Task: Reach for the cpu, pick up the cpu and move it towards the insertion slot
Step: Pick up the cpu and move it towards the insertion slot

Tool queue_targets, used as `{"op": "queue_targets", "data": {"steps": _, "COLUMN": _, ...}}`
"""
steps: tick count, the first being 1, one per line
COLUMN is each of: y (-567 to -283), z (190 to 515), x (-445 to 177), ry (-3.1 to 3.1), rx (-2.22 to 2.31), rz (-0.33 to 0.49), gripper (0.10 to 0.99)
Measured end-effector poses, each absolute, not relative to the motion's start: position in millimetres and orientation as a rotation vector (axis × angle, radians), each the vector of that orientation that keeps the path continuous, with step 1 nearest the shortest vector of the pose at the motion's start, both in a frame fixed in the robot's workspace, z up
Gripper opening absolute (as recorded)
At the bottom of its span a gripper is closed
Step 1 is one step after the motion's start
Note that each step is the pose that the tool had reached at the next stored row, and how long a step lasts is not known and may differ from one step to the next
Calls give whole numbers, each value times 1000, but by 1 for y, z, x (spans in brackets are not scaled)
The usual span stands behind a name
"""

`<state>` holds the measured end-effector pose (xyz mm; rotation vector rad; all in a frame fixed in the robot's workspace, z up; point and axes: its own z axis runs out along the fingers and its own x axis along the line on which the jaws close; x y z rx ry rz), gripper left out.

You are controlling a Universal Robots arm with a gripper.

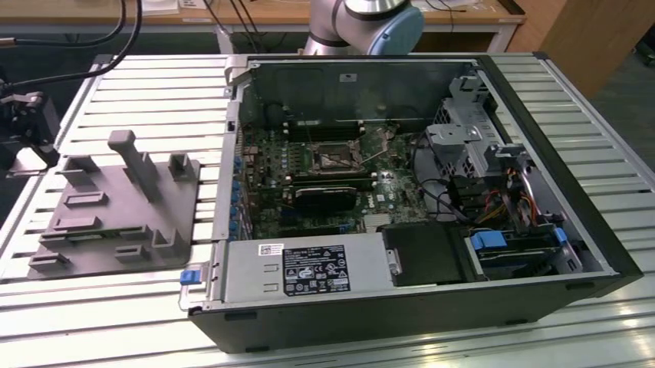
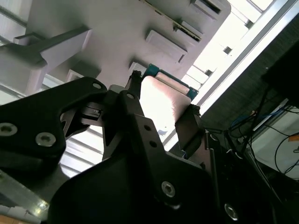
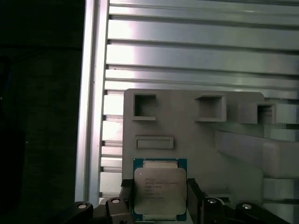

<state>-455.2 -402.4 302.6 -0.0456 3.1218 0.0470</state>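
Two fingers (image 3: 193, 196): the pincer (image 2: 163, 95) has them drawn in against two opposite edges of the cpu (image 3: 160, 186), one on each side; we judge it clamped on the chip.
Chip: flat, silvery face toward the wrist cameras, square between the fingers, over one edge of the grey fixture (image 3: 187, 135). We cannot tell whether it rests there or hangs just clear.
Axis: near-square, so no long side to speak of; the grip line runs straight across it.
Computer case (image 1: 573, 253): open, and it holds the insertion slot (image 1: 336, 157) on the green board, well apart from the fixture, toward the exterior view's right.
In the way: the fixture's tall post (image 1: 131, 157) and the case's side wall (image 1: 232, 153) both stand between fixture and slot, rising above the worktop (image 1: 143, 84).
Around: a long black card (image 1: 327, 198) lies just beside the slot; cables crowd the case's far end.
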Motion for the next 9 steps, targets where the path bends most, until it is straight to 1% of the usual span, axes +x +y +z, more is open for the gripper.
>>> {"op": "queue_targets", "data": {"steps": 9, "y": -402, "z": 326, "x": -455, "ry": 3122, "rx": -45, "rz": 47, "gripper": 541}}
